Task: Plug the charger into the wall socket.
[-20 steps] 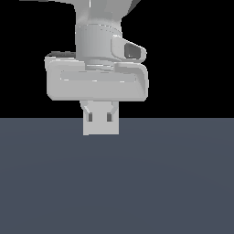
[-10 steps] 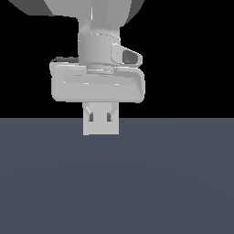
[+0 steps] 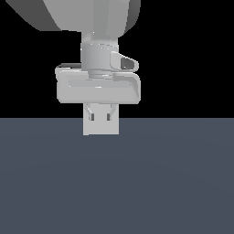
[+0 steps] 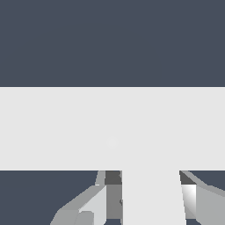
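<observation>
In the wrist view my gripper (image 4: 147,204) is shut on the charger (image 4: 153,193), a plain white block between the two fingers (image 4: 103,200). Its far end meets a wide white band, the wall socket (image 4: 66,127); I see no gap between them and no holes. In the exterior view the socket is a white square panel (image 3: 101,129) raised above the floor right under my hand (image 3: 98,89). Two small grey marks sit near its centre; I cannot tell whether they are holes or fingertips. The charger cannot be made out there.
A flat dark blue-grey floor (image 3: 173,183) fills the lower half of the exterior view, with black background above. A large grey arm link (image 3: 91,13) hangs over the hand.
The hand has come a little lower in the exterior view and the grey arm link above it has grown larger. The white panel has not moved.
</observation>
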Controlling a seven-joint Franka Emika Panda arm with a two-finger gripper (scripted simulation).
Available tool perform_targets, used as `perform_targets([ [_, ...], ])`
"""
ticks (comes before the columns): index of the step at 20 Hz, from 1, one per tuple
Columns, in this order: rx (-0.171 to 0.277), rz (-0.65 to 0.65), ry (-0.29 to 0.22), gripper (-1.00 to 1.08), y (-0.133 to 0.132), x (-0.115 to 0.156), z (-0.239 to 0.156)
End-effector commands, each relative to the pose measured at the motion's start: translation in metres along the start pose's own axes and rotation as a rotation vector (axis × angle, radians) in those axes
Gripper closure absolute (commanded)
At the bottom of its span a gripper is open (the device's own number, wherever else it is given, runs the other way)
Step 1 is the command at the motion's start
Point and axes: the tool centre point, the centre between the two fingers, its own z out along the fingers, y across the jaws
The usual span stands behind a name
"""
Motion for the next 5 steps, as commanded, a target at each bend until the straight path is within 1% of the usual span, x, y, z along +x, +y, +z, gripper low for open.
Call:
perform_targets([
  [1,0.000,0.000,0.000,1.08,0.0001,0.0025,0.0005],
  [5,0.000,0.000,0.000,1.08,0.0002,0.0017,0.0003],
])
